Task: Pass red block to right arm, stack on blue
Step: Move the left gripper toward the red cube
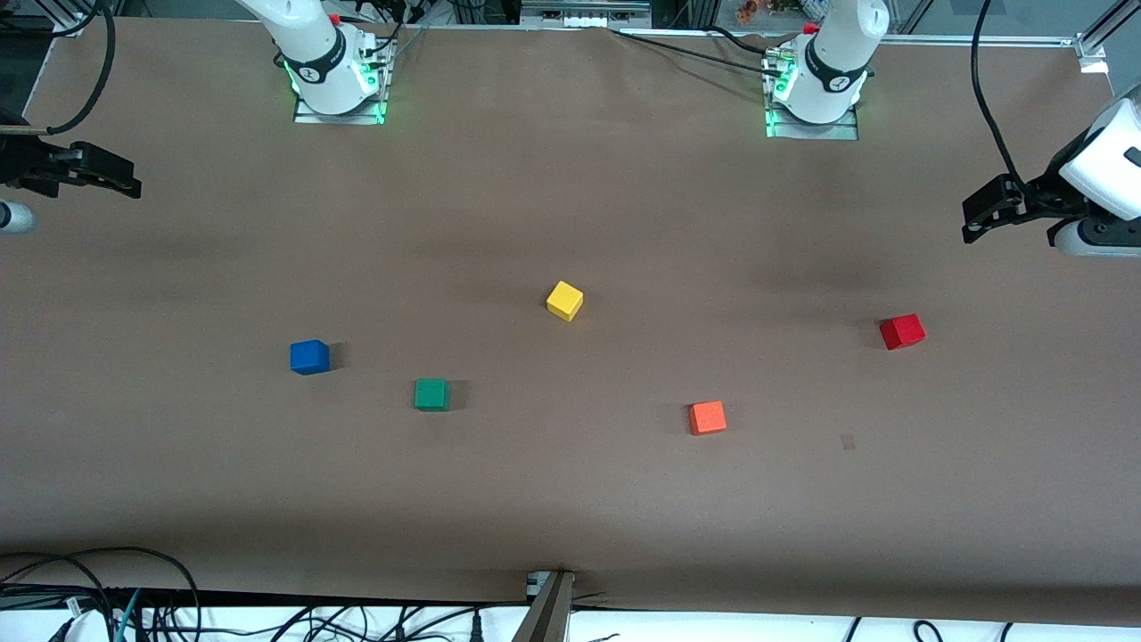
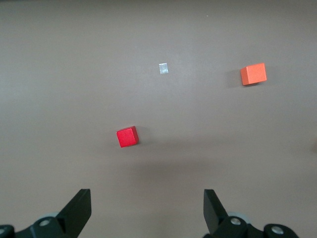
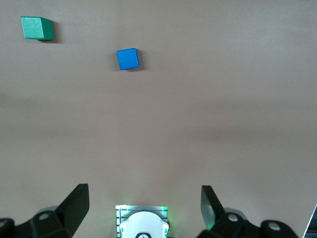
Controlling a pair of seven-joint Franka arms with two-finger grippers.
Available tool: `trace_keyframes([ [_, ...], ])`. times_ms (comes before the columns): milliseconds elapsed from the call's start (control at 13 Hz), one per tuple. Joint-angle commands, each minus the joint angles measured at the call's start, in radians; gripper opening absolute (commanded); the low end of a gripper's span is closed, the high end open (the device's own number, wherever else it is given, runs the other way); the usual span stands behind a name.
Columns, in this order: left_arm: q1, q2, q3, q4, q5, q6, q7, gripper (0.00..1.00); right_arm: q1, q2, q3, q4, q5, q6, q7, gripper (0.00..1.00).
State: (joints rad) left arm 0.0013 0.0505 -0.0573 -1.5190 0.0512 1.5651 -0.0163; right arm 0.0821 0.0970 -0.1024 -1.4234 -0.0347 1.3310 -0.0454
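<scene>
Red block – 1; blue – 1.

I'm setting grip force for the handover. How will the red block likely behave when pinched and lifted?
The red block looks like a rigid solid cube, so it probably won't deform. Its flat faces should give parallel fingers a stable hold and keep it from rolling. It is small and sits flat on the table, so it is probably light and may slide if nudged.
</scene>
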Motion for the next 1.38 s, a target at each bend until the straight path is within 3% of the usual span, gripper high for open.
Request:
trace_keyframes([
  [0,0.014,0.015,-0.003,0.036,-0.020,-0.026,0.013,1.00,-0.007,0.012,0.001,0.027,0.013,-0.004,-0.008,1.00],
  [1154,0.000,0.040,-0.006,0.036,-0.005,-0.040,0.001,1.00,-0.010,0.020,-0.002,0.029,0.013,-0.003,-0.008,1.00],
  [1308,0.000,0.084,-0.001,0.040,-0.004,-0.039,0.003,1.00,-0.010,0.020,-0.002,0.029,0.013,0.002,-0.008,1.00],
])
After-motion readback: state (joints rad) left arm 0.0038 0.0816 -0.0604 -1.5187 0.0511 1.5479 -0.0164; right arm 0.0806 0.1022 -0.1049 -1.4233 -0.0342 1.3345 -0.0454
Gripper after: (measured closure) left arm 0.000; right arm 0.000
